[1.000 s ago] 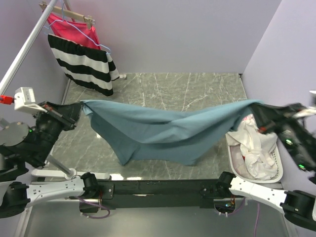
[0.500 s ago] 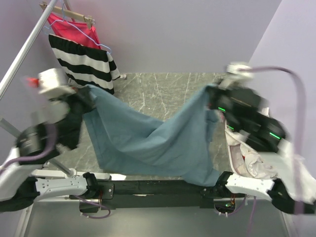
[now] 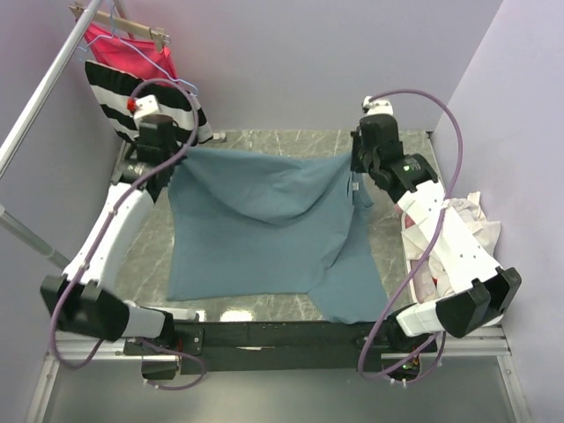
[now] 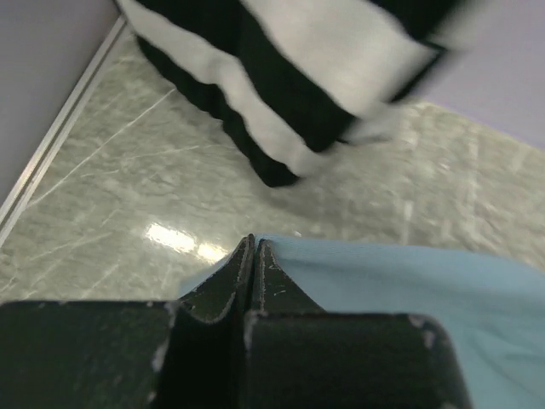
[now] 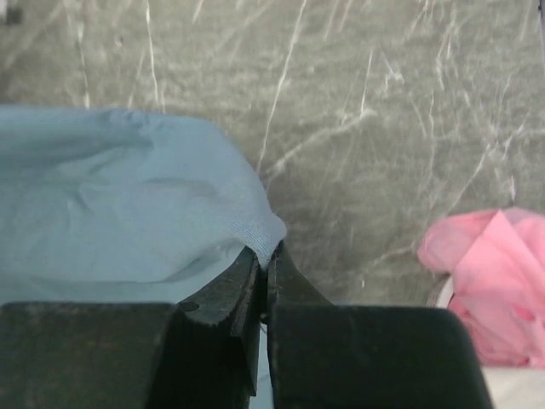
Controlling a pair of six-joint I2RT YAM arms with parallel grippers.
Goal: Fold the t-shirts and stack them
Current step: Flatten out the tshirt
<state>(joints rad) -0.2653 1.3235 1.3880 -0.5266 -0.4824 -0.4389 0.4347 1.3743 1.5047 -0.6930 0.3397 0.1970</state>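
The shirt [image 3: 264,229] is soft, light and limp, and it sags wherever nothing carries it. Corners or shoulder seams look like the sound places to hold (a pinch mid-panel would likely only bunch it). The left gripper [image 4: 254,244] is pressed together on one far corner and the right gripper [image 5: 264,256] on the other. The cloth spans between them and trails back from both over the table [image 3: 282,143]. Half a second ago it hung as a deep sling between the arms; now both reach far out and it lies mostly spread.

Striped garment [image 4: 281,94] blurred, cut off at top; pink cloth [image 5: 487,274] cut off at right edge.
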